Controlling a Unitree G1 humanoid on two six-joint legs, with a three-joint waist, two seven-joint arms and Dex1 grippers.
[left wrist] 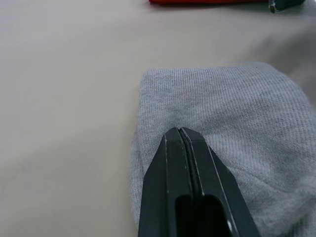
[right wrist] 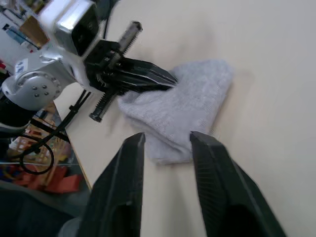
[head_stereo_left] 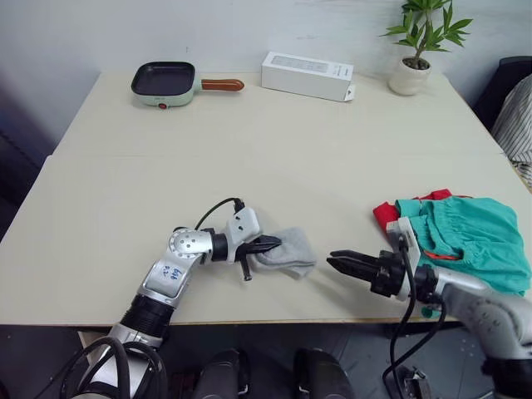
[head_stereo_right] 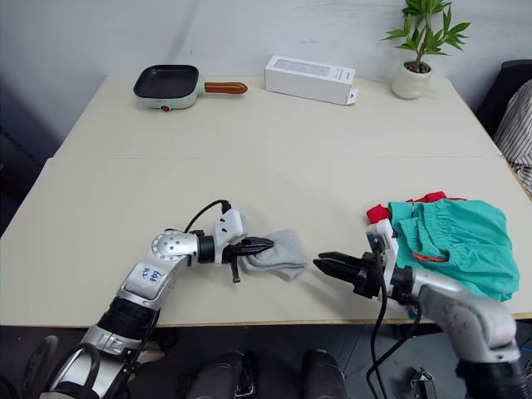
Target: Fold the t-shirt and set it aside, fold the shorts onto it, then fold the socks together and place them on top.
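The light grey socks [head_stereo_left: 291, 249] lie folded together near the table's front edge. My left gripper [head_stereo_left: 274, 243] is shut, and its tips rest on the socks' left end; in the left wrist view the two fingers [left wrist: 180, 148] lie pressed together over the knit [left wrist: 232, 113]. My right gripper [head_stereo_left: 332, 259] is open just right of the socks, apart from them, pointing at them. The teal shorts [head_stereo_left: 474, 237] lie bunched at the front right on the red t-shirt [head_stereo_left: 384, 214], of which a small edge shows.
A small frying pan [head_stereo_left: 164, 81], a white box [head_stereo_left: 306, 75] and a potted plant [head_stereo_left: 413, 66] stand along the far edge of the table [head_stereo_left: 266, 150]. Striped cloth [head_stereo_left: 519, 116] shows beyond the right edge.
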